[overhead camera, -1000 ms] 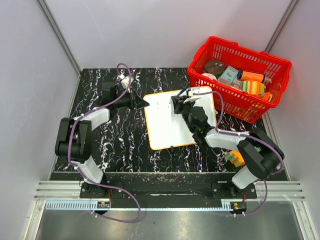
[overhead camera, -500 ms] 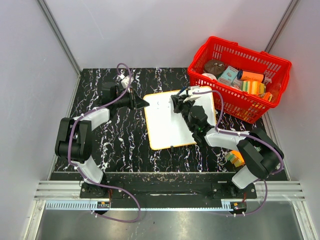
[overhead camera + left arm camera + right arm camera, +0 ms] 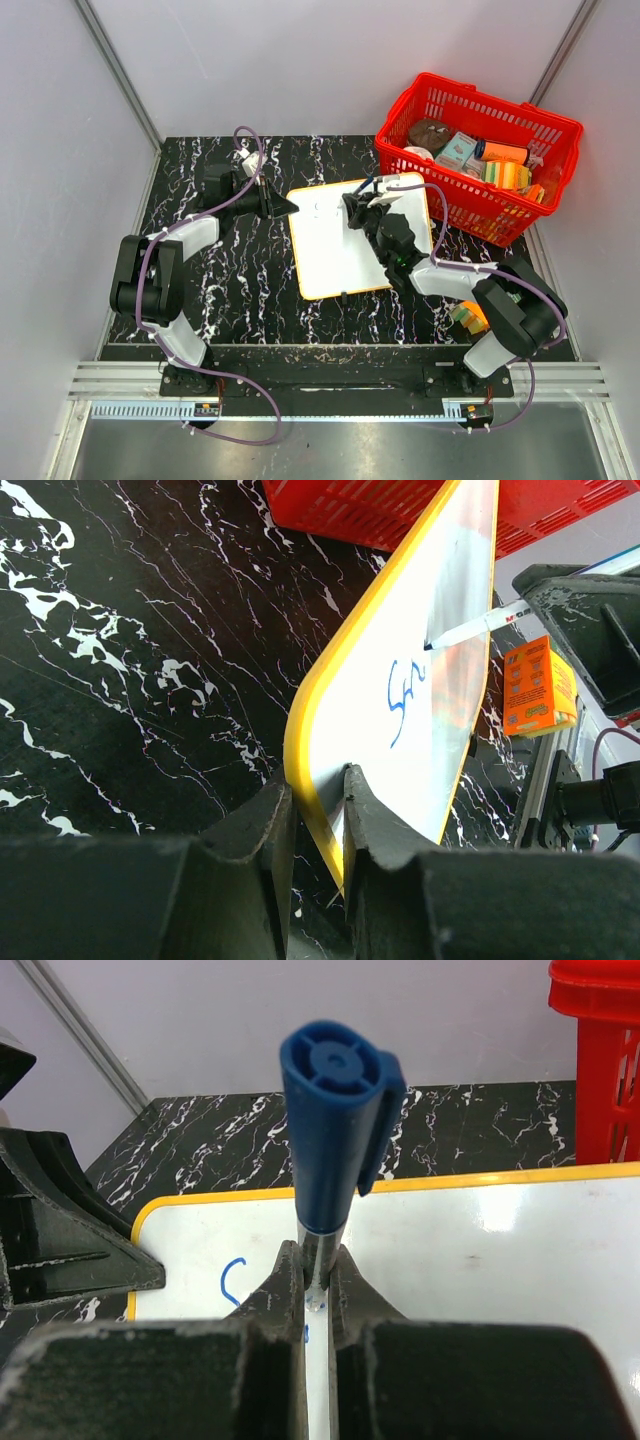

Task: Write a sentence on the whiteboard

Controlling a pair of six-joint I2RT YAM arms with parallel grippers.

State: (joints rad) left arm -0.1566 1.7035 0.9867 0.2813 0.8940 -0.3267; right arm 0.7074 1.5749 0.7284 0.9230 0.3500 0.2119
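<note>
The whiteboard point(image 3: 335, 255), white with an orange-yellow frame, is held tilted up off the black marbled table. My left gripper point(image 3: 288, 207) is shut on its upper left corner; in the left wrist view the fingers point(image 3: 268, 815) pinch the yellow edge of the whiteboard point(image 3: 440, 740). My right gripper point(image 3: 352, 208) is shut on a blue-capped marker point(image 3: 333, 1110), held upright with its tip down on the whiteboard point(image 3: 480, 1250). Of the sentence, only a few blue strokes point(image 3: 405, 695) show, near the marker tip point(image 3: 440, 640). One curved blue stroke point(image 3: 232, 1280) lies left of the right gripper point(image 3: 316, 1260).
A red basket point(image 3: 545, 125) holding several packets stands at the back right, touching the whiteboard's far right corner. An orange box point(image 3: 468, 315) lies by the right arm's base. Grey walls enclose the table on three sides.
The right gripper with the marker has shifted only very slightly over the whiteboard. The left gripper holds the same corner.
</note>
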